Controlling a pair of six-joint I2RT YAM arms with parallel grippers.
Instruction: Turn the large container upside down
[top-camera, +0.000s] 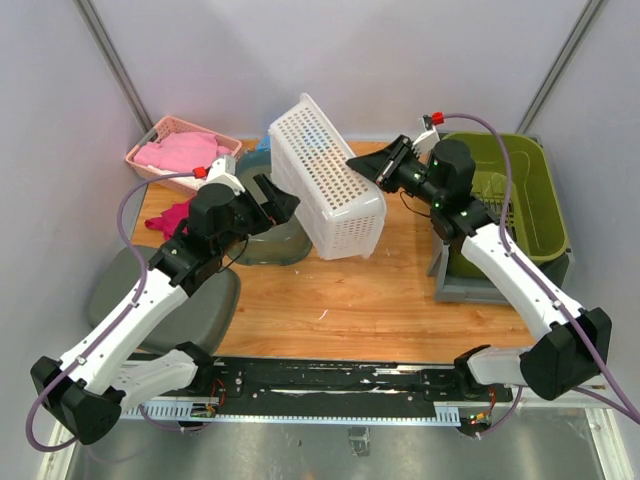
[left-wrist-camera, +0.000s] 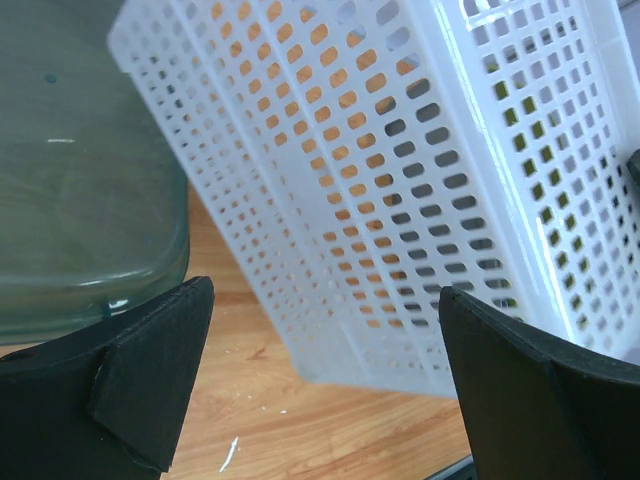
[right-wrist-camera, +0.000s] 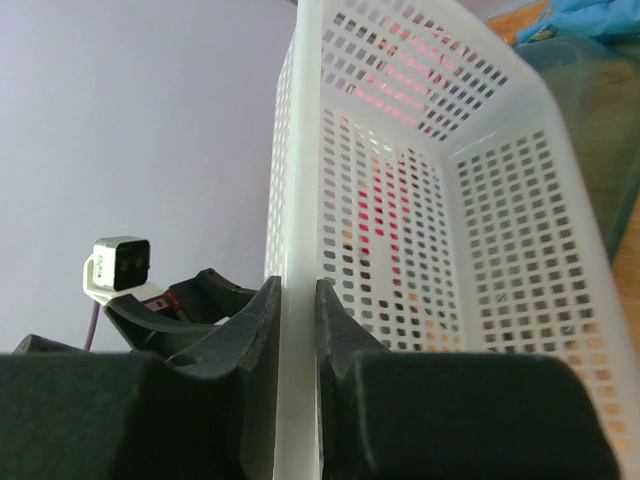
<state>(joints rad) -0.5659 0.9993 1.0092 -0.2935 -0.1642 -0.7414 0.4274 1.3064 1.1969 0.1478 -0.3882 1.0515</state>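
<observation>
— As the overhead camera shows it, where is the large container (top-camera: 448, 278)?
— At 4 o'clock on the table (top-camera: 370, 300), under the olive-green bin (top-camera: 535, 190). Only its edges show. Its long axis seems to run 12 to 6; mouth up or down, I cannot tell.
— And the arms?
— The right gripper (top-camera: 372, 168) pinches the white mesh basket (top-camera: 325, 180), which is tipped, lying 11 to 5, mouth toward 3 o'clock. The left gripper (top-camera: 283, 203) gapes at its 9 o'clock side.
— Left wrist?
— Fingers (left-wrist-camera: 150, 370) spread wide, with the mesh ahead and untouched.
— Right wrist?
— Fingers (right-wrist-camera: 240, 350) clamped on the basket's rim (right-wrist-camera: 296, 200).
</observation>
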